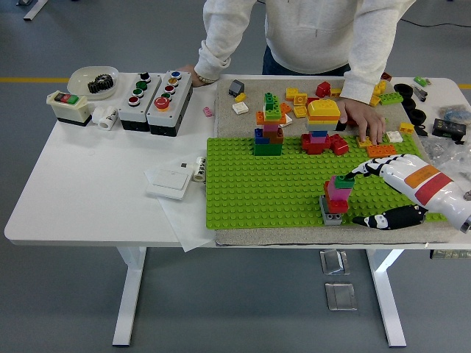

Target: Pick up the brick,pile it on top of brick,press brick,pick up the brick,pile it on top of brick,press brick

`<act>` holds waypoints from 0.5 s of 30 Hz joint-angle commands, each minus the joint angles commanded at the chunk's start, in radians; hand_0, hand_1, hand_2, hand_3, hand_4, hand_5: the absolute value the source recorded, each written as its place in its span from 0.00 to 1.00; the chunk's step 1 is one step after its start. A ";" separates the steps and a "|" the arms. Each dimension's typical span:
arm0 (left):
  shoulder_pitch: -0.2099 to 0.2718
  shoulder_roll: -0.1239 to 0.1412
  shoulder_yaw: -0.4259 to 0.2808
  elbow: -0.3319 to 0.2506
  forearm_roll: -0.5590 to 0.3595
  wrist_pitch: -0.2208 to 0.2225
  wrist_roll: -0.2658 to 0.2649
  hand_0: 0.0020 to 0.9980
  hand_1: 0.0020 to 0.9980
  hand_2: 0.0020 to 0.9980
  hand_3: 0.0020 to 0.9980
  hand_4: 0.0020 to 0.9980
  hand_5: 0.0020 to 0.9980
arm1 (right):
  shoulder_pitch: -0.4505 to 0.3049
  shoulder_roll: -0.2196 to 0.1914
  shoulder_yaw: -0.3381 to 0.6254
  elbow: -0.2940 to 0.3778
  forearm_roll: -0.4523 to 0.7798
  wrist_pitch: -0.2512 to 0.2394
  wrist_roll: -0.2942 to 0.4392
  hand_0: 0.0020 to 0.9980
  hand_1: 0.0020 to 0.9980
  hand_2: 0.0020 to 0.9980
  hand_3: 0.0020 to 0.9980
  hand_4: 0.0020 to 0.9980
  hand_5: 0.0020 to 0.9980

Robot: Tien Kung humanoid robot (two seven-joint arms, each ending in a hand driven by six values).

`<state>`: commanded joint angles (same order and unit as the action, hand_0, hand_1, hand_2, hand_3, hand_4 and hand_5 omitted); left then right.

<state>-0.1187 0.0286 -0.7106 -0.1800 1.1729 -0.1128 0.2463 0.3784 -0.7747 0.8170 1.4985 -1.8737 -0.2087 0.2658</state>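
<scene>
A small stack of bricks, grey at the base with red and pink above, stands near the front right of the green baseplate. A small green brick lies on top of it. My right hand reaches in from the right. Its striped fingers stretch out to the green brick and touch its right side. The thumb is spread well below, near the plate's front edge, so nothing is grasped. My left arm is out of view.
Two taller brick towers stand at the baseplate's back edge. A person's hand rests among loose bricks behind; the other is by the button boxes. A white switch plate lies left of the baseplate.
</scene>
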 joint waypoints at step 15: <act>-0.003 0.000 0.008 0.000 -0.009 0.000 -0.001 0.84 0.72 0.60 0.53 0.53 0.51 | 0.009 -0.001 0.000 0.002 0.010 -0.009 0.005 0.61 0.63 0.76 0.72 0.94 0.51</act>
<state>-0.1213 0.0289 -0.7029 -0.1800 1.1641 -0.1125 0.2450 0.3873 -0.7756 0.8170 1.5001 -1.8635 -0.2180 0.2710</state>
